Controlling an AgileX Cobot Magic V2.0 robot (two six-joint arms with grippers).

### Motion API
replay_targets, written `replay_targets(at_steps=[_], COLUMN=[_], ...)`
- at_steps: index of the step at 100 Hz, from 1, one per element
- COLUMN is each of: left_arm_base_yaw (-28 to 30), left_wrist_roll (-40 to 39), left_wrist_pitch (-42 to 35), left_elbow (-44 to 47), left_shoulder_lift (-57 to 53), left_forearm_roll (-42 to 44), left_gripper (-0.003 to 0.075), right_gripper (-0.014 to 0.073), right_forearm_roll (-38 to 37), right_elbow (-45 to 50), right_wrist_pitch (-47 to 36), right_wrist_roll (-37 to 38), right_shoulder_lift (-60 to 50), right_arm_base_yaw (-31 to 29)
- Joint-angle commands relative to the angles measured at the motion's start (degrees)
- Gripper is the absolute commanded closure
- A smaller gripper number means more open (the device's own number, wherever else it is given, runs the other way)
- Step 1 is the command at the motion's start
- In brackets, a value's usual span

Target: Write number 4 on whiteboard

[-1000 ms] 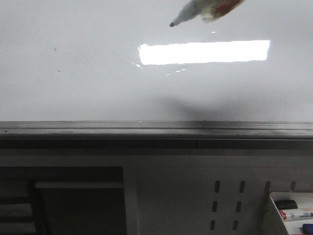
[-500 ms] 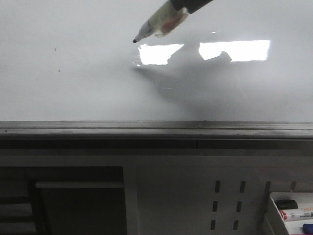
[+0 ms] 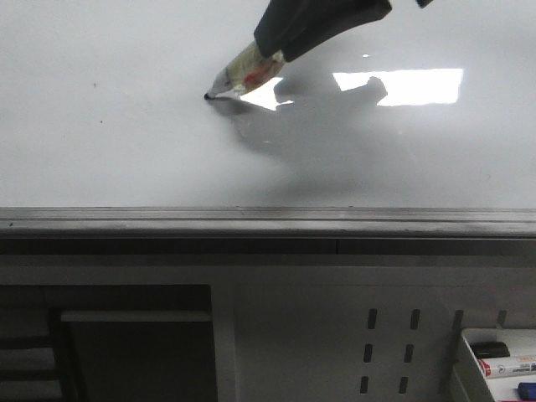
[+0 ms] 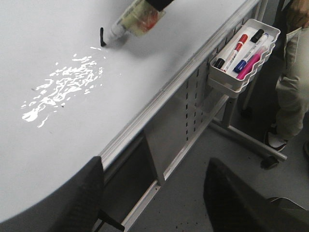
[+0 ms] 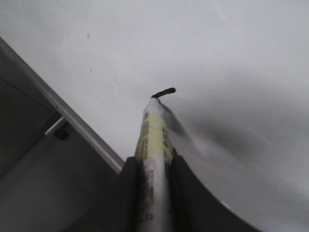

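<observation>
The whiteboard (image 3: 126, 151) is a large glossy white board; it also shows in the left wrist view (image 4: 58, 43) and the right wrist view (image 5: 231, 43). My right gripper (image 3: 272, 46) (image 5: 153, 166) is shut on a white-and-yellow marker (image 3: 243, 75) (image 5: 154, 135) (image 4: 130, 21). The marker's black tip touches the board. Of the number 4, only a short black stroke (image 4: 102, 36) (image 5: 164, 91) shows at the tip. My left gripper (image 4: 154, 162) is open and empty, beside the board's front edge.
A grey edge rail (image 3: 268, 219) runs along the board's front. Below it is a white perforated panel (image 3: 394, 343) with a white tray of markers (image 4: 244, 48) (image 3: 498, 360). A person's leg (image 4: 292, 82) stands by the tray. A bright light reflection (image 3: 410, 84) lies on the board.
The marker has moved down and to the left across the board. Its tip now touches the board, and the dark right gripper has come into the front view.
</observation>
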Motion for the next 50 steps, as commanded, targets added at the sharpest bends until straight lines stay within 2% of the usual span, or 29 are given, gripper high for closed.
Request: replay_targets(at_steps=[1, 13, 39, 50], left_arm_base_yaw=[0.3, 0.3, 0.3, 0.3], left_wrist_roll=[-0.5, -0.5, -0.5, -0.5], left_wrist_pitch=[-3.1, -3.1, -3.1, -3.1], left_elbow=[-1.4, -1.4, -1.4, -1.4], left_shoulder_lift=[0.1, 0.1, 0.1, 0.1], left_forearm_roll=[-2.5, -2.5, -2.5, -2.5], left_gripper=[0.0300, 0.0300, 0.0300, 0.0300], right_gripper=[0.0629, 0.0629, 0.0629, 0.0629], right_forearm_roll=[-0.5, -0.8, -2.4, -1.9], right_elbow=[-1.6, -1.6, -1.6, -1.6], right_wrist_pitch=[-1.7, -1.0, 7.7, 8.6], right_wrist_roll=[0.0, 0.0, 0.0, 0.0], right_shoulder_lift=[-0.2, -1.0, -6.0, -7.5], right_arm_base_yaw=[-0.4, -0.9, -6.5, -6.2])
